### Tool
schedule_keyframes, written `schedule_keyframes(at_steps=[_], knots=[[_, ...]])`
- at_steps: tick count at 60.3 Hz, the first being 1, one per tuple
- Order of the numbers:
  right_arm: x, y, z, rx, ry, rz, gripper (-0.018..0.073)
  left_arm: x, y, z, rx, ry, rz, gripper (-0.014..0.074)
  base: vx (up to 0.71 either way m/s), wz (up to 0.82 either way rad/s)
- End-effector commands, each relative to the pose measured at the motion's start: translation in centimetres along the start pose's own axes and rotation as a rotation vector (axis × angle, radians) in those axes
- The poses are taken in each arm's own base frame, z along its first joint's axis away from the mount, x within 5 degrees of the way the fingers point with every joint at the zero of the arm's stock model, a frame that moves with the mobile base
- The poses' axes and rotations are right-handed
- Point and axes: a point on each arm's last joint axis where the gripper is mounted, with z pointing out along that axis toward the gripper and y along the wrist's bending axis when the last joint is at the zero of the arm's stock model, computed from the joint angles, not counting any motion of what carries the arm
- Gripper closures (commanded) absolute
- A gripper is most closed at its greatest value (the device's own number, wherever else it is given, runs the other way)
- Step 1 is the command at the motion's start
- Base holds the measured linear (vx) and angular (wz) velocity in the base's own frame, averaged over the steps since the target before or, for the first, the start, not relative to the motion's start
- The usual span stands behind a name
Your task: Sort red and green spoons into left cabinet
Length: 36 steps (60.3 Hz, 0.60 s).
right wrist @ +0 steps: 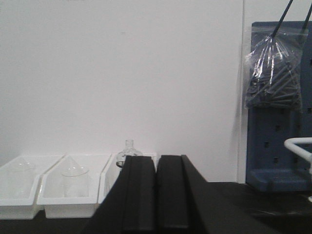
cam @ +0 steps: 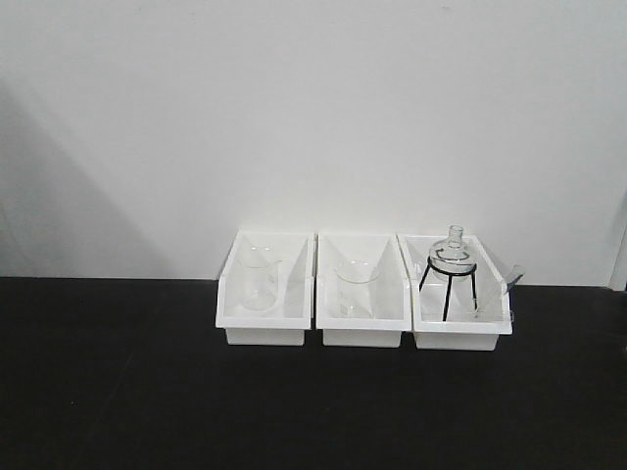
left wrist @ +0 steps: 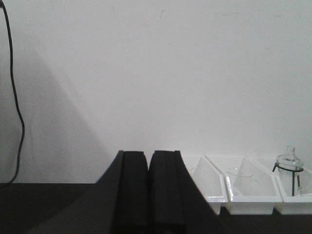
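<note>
**Along the white wall: three bins, both end effectors pressed together**

Against the wall, on the black tabletop (cam: pixel 118 392), three white bins stand side by side in a row. The left bin (cam: pixel 265 336) holds a clear beaker (cam: pixel 261 279). The middle bin (cam: pixel 362 337) holds a second beaker (cam: pixel 358 286). The right bin (cam: pixel 460 340) holds a round flask (cam: pixel 454 250) on a black wire stand (cam: pixel 448 294). The left end effector (left wrist: pixel 147 158) has its black fingers pressed together, pinching nothing, and so has the right end effector (right wrist: pixel 156 163). I cannot tell where the spoons are.
</note>
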Motion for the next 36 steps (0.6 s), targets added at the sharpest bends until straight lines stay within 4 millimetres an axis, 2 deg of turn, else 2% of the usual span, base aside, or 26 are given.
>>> schedule_keyframes(at_steps=[1,8,13,18,26,36], knots=[[-3.5,-0.1,1.2,0.019,0.021,-0.063,0.0564,-3.1,-0.2,1.4,-0.007,0.055,0.065,0.0596,0.0,0.0],[-5.7,0.0,3.1,0.0,0.053,-0.06,0.0564,-4.1,-0.3,4.4,-0.01,0.202,0.069,0.0596,0.0,0.0],[-6.4,0.2,4.7,-0.011,0.068,-0.059,0.0564,-3.9,-0.3,6.5,-0.012,0.265,0.069,0.0596,0.0,0.0],[-6.2,0.3,6.2,-0.015,0.102,-0.059,0.0564,-3.4,-0.3,8.3,-0.012,0.299,0.069,0.0596,0.0,0.0],[-5.5,0.4,7.5,-0.019,0.16,-0.043,0.0564,-2.5,-0.4,9.8,-0.003,0.346,0.021,0.0596,0.0,0.0],[-4.9,0.5,8.4,-0.023,0.201,-0.005,0.0559,-2.0,-0.5,10.6,0.0,0.38,-0.009,0.0589,0.0,0.0]])
